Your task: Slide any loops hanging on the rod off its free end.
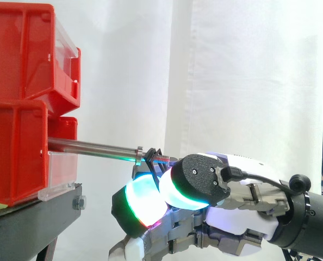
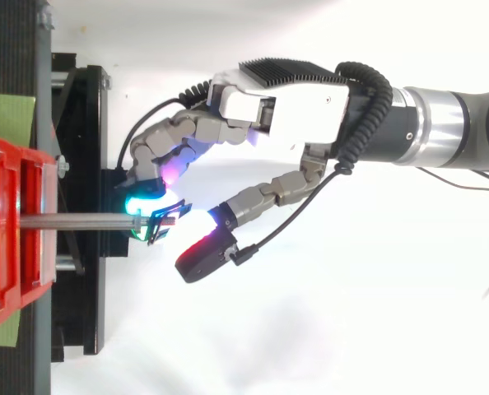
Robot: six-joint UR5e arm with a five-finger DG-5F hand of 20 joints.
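1. Thumb pad (image 1: 197, 182) sits closest to the side camera, just under the rod's threaded free end.
2. Looks like 1 small black loop (image 2: 160, 224) hangs on the rod (image 1: 91, 147) near that tip. Rod's long axis runs from the red bins (image 1: 20, 152) straight out toward the hand (image 2: 286, 107).
3. Hand's curved, pinching the loop. A green fingertip (image 2: 142, 200) touches the loop from the rod's far side, thumb from the near side.

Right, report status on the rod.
Hand at the rod's free end, pinching the loop. Loop on the rod, near its tip. Nothing else at the tip.
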